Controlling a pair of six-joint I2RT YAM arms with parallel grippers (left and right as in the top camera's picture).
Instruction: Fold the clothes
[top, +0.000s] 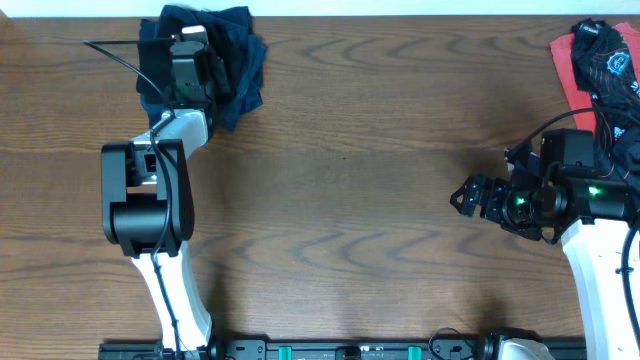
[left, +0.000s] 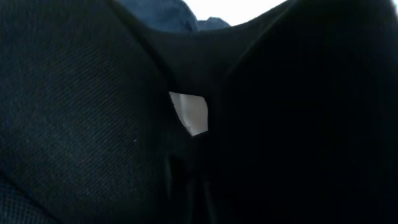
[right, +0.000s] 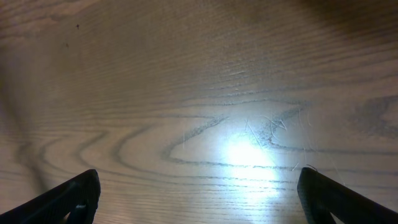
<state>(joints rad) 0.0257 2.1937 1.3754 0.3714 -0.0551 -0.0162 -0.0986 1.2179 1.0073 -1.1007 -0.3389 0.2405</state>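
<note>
Overhead
- Dark navy T-shirt heap (top: 235, 60) lies crumpled at the far left of the counter (top: 350, 150), hard against the far edge
- Its folds are loose and the outline ragged, with one flap hanging toward the middle
- Left arm (top: 150, 200) reaches up from the near side over this heap; left jaws rest on top of the cloth with their tips lost against the dark fabric, so cannot tell whether clenched or released
- Second pile (top: 605, 50) sits in the far right corner: a black shirt with pale print on top of coral-red cloth (top: 568, 80), running off the right edge of the frame
- Right arm (top: 590, 220) stands at the right side; right jaws point left toward the middle, over bare wood and clear of both piles
- A wide stretch of bare wood runs between the two piles and down to the near edge

Left wrist
- Frame is filled with dark fabric (left: 74, 112), fine weave, very close to the lens
- A small white patch (left: 189, 112) shows in a gap among the folds
- Bluer cloth (left: 155, 12) sits at the top edge with brightness behind it
- Jaws are not discernible here

Right wrist
- Fingers (right: 68, 199) sit at the two lower corners, spread wide and released, with only wood grain between them
- A glare spot (right: 249, 152) lies on the wood ahead
</note>
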